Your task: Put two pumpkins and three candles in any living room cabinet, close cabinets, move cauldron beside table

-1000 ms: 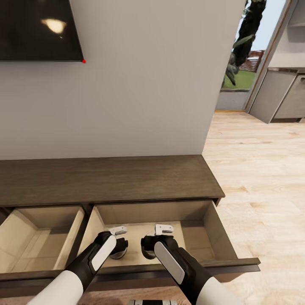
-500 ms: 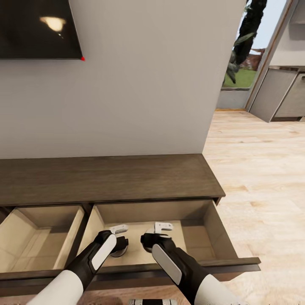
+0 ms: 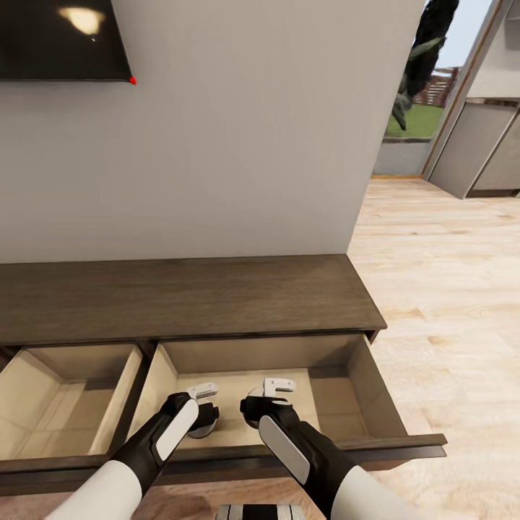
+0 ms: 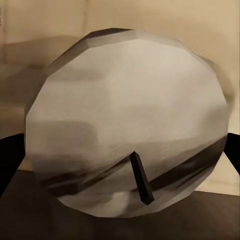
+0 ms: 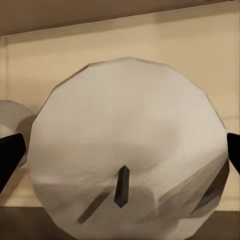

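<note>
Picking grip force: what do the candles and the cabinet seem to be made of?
The candles look like matte cream wax: smooth faceted tops, each with a dark wick. The cabinet looks like dark brown wood with visible grain, matte; its open drawer is lined in a paler beige board.

Two candles (image 3: pixel 201 426) (image 3: pixel 254 426) sit side by side in the cabinet (image 3: pixel 180 296)'s right-hand open drawer (image 3: pixel 375 404).

Cream candle (image 4: pixel 127 125), second candle (image 5: pixel 127 145), cabinet (image 3: pixel 180 296) drawer open

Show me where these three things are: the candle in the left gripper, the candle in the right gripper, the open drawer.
left candle (image 4: pixel 125 125), left wrist view, flat top face.
right candle (image 5: pixel 130 140), right wrist view, flat top face.
open drawer (image 3: pixel 361 379), head view, inner right wall.
</note>
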{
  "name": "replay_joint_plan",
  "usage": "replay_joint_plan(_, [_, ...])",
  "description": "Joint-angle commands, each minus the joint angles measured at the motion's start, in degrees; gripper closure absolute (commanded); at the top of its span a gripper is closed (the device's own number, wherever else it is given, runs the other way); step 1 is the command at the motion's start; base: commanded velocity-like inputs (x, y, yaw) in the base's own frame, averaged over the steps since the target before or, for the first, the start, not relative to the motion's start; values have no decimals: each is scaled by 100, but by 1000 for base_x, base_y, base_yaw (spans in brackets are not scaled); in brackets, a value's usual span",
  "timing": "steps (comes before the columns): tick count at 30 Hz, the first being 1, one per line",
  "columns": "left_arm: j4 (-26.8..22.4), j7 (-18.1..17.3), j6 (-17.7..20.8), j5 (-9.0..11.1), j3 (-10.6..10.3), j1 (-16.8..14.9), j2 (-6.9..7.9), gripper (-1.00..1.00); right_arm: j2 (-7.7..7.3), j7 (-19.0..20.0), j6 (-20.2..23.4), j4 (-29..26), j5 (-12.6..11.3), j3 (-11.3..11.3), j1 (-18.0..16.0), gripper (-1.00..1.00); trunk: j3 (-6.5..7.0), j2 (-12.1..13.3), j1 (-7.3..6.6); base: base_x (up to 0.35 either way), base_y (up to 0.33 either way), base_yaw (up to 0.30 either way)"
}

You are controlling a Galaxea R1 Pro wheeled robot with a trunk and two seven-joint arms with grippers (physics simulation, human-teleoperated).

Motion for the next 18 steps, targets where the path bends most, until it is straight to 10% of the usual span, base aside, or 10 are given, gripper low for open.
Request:
replay_joint_plan(1, [-8, 62, 4, 58, -18, -4, 4, 100, -2, -44, 16, -8, -34, 16, -6, 100, -5, -2, -1, 0, 0, 0])
replay_joint_plan(3, [-8, 64, 4, 58, -17, -4, 5, 100, -2, -44, 18, -8, -39, 17, -5, 100, -5, -2, -1, 0, 0, 0])
replay_joint_plan(4, [-8, 64, 4, 58, -18, -4, 5, 100, -4, -44, 18, -8, -42, 17, -5, -100, -5, -2, -1, 0, 0, 0])
replay_joint_plan(13, [-8, 65, 4, 58, -10, -4, 5, 100, -2, -44, 27, -8, -46, 16, -5, -100, -5, -2, -1, 0, 0, 0])
replay_joint_plan(14, [-8, 63, 4, 58, -10, -4, 5, -100, -2, -44, 27, -11, -46, 16, -5, -100, -5, -2, -1, 0, 0, 0])
replay_joint_plan(18, [-8, 72, 4, 58, -10, -4, 5, -100, -3, -44, 27, -15, -46, 16, -6, -100, -5, -2, -1, 0, 0, 0])
